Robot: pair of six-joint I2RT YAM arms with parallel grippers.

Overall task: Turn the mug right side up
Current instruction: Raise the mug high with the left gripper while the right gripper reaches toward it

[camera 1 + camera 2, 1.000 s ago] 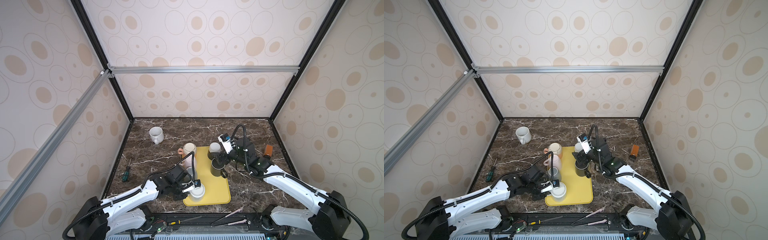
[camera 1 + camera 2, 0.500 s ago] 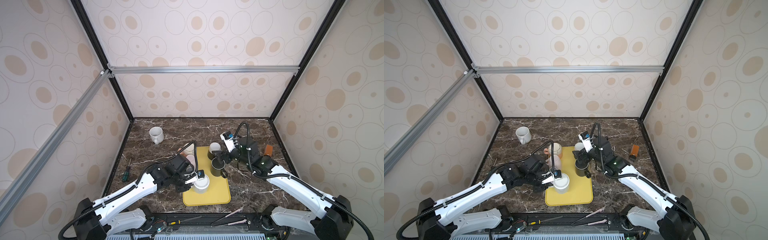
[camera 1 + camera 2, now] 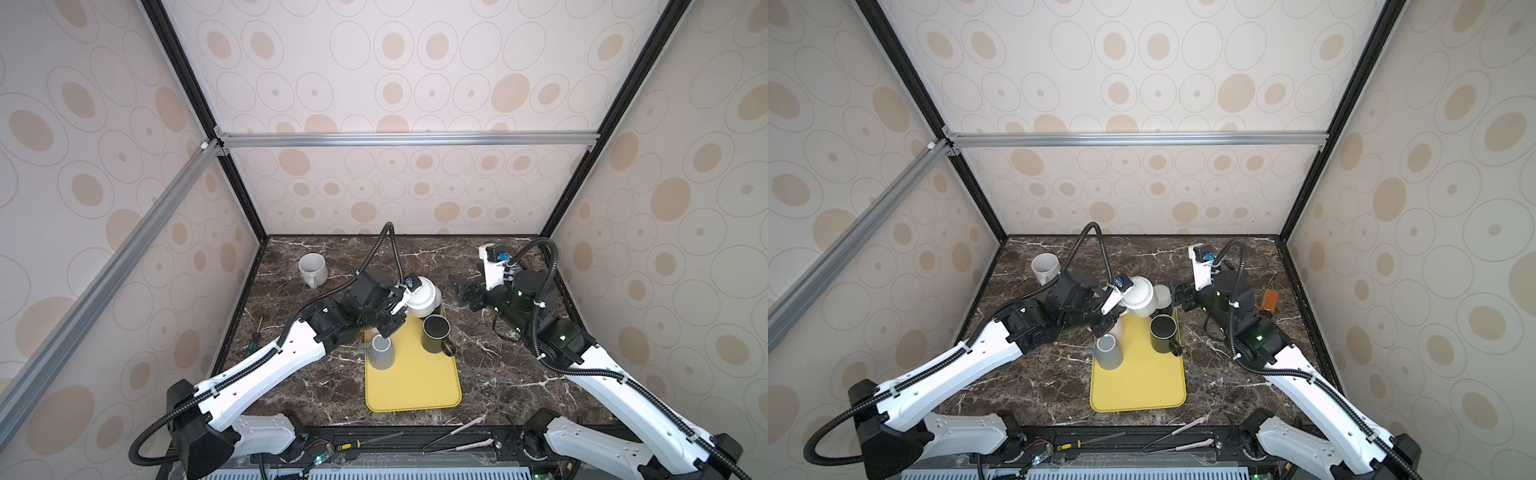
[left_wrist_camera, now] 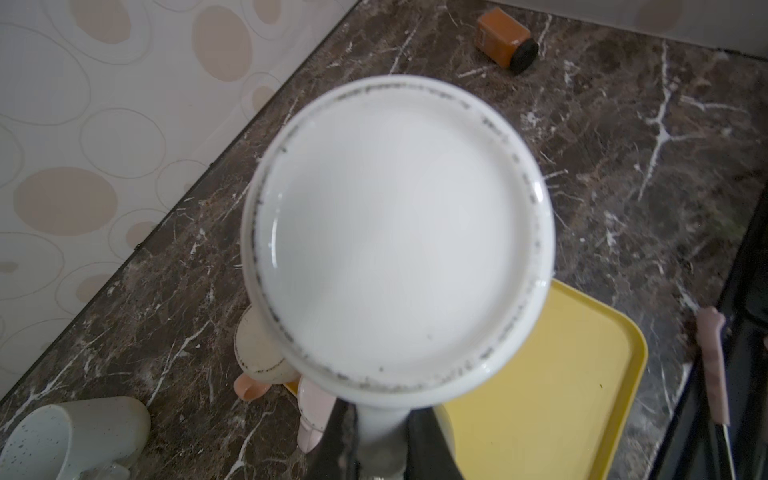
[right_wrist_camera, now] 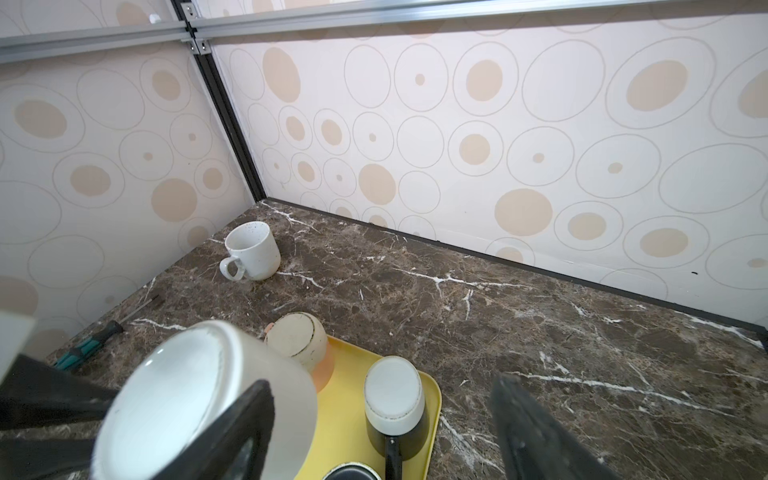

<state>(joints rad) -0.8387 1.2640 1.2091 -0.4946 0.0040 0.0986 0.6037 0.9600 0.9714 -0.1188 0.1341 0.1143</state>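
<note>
Now the left hand is tightly pinching the handle of the round white china mug, holding it up for flipping.

You get no readable text, brand, number or sign in any view. Orange bottle lying on bench: darker patch on its side, too blurred for you to read.
</note>
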